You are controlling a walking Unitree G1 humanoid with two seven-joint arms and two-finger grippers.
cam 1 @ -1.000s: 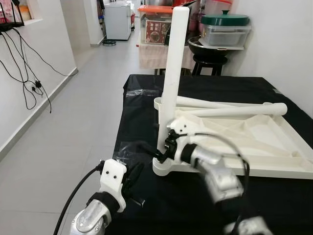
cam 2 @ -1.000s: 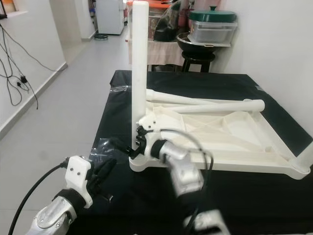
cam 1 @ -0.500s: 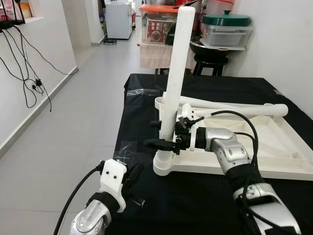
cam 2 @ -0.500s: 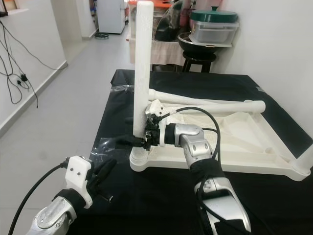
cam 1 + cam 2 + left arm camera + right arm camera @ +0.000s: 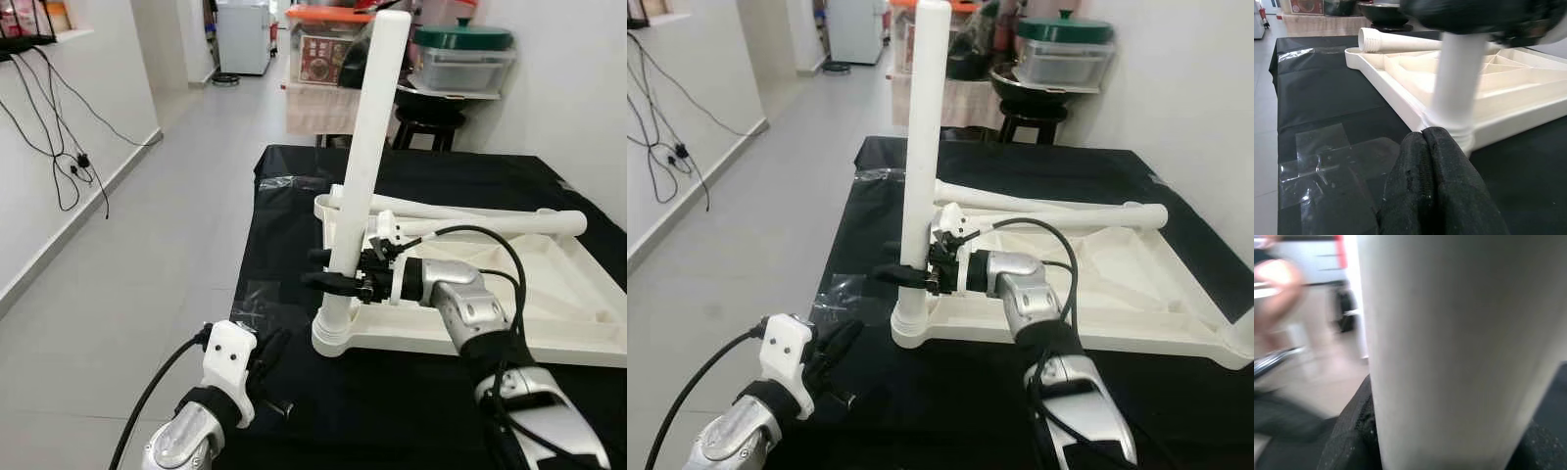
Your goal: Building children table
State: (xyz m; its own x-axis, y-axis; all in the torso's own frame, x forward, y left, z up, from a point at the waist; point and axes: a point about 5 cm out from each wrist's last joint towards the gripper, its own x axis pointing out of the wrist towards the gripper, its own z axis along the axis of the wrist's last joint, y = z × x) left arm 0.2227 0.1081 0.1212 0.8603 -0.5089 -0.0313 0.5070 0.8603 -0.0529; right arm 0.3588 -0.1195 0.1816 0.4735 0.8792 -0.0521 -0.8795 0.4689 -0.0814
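A white children's table top [image 5: 549,294] lies upside down on the black-covered table [image 5: 294,196]. One white leg [image 5: 367,166] stands upright in its near left corner socket [image 5: 338,338]. My right gripper [image 5: 328,269] is shut on this leg a little above the socket, one black finger on each side. In the right wrist view the leg [image 5: 1449,352] is very close, with black fingers [image 5: 1352,431] at its edge. Two loose legs [image 5: 490,227] lie across the far side of the top. My left gripper [image 5: 269,352] hovers low, shut and holding nothing, its fingers [image 5: 1432,186] pointing at the socket.
A patch of clear tape [image 5: 257,294] lies on the black cloth near the table's left edge. Bare tiled floor [image 5: 147,215] runs along the left, with cables on the wall [image 5: 59,166]. A stool with pots and a lidded box [image 5: 451,59] stands behind the table.
My right gripper has stayed at about the same height and is closed on the leg. The right arm has swung out to the right. The left gripper has stayed put.
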